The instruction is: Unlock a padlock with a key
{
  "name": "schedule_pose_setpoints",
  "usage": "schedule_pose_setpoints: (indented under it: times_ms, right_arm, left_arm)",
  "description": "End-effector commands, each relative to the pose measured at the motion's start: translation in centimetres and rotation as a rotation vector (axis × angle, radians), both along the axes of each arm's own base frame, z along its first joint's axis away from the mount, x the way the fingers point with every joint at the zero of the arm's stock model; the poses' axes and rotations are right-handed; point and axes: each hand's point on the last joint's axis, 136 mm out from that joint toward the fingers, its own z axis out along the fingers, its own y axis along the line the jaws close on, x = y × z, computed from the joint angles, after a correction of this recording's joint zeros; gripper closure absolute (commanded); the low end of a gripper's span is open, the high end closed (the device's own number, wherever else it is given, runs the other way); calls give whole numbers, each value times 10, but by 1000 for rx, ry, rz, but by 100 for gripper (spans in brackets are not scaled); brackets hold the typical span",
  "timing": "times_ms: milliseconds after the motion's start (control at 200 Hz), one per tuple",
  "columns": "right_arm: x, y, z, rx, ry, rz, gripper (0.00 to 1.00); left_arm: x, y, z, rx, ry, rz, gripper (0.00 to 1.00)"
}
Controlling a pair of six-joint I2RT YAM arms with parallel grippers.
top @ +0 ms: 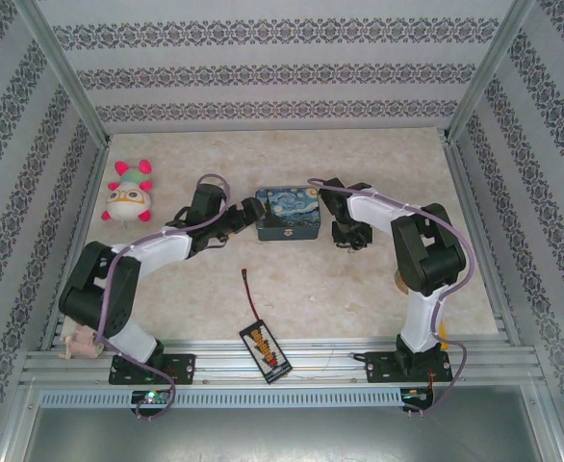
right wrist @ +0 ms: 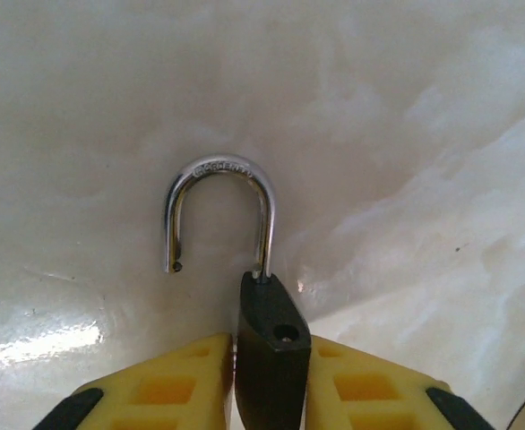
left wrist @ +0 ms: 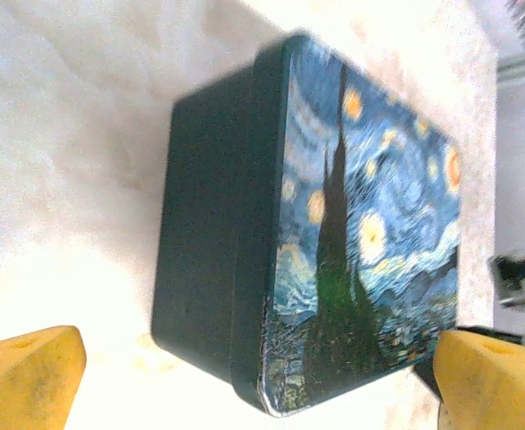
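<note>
Look at the padlock: the shackle is up, and its free end hangs in the open air, well clear of the dark body, with only the other leg seated. I'd call that unlocked, so the main job looks done. Where the key is, I can't tell from where I'm standing. What's left, I reckon, is no more than putting the lock down and backing off.

The lock's body stands between the yellow fingers of the right gripper. They're set narrow, close on both sides, with the shackle pointing away over the pale table. There's a hairline of light along one side, so whether they're really pinching it or just flanking it, I can't tell. All of this sits just to the right of the starry-night tin.

On the tin's other side, the left gripper is spread as wide as it goes. It grips nothing and touches nothing, and it is aimed at the painted lid.
</note>
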Motion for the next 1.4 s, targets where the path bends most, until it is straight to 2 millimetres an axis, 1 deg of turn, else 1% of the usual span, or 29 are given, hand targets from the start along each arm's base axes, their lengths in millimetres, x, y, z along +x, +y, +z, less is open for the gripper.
schedule_pose_setpoints:
  times_ms: [0,95,195,335,510,680,795,920,1069,1119,1214,1394]
  right_arm:
    - [0,3,3,-38,-3,5,74]
    - [-1,10,4,-34,-12,14,73]
    - [-2,16,7,-41,-19,24,71]
    - [-1,21,11,-47,-32,33,69]
    - [-2,26,19,-40,-48,44,67]
    - [-4,30,30,-21,-66,56,60]
    - [-6,31,40,-1,-88,61,57]
    - [-6,34,50,36,-121,64,56]
    - [-4,26,56,21,-149,44,71]
    - [-3,22,53,13,-144,34,76]
    - [-1,19,44,11,-124,23,81]
    - [3,22,23,5,-84,34,82]
  left_arm:
    - [-4,34,10,70,-30,66,1]
    - [-11,58,16,108,-43,109,1]
    - [-22,82,18,153,-47,157,1]
    - [-33,110,19,198,-47,212,1]
    - [-41,135,18,213,-35,266,1]
    - [-43,157,22,232,-38,317,1]
    - [-42,164,28,246,-46,329,1]
    - [-41,167,32,253,-56,338,1]
    - [-41,168,31,252,-54,344,1]
    - [-40,168,31,248,-56,345,1]
    - [-38,169,31,244,-57,347,1]
    - [-34,169,33,235,-62,352,1]
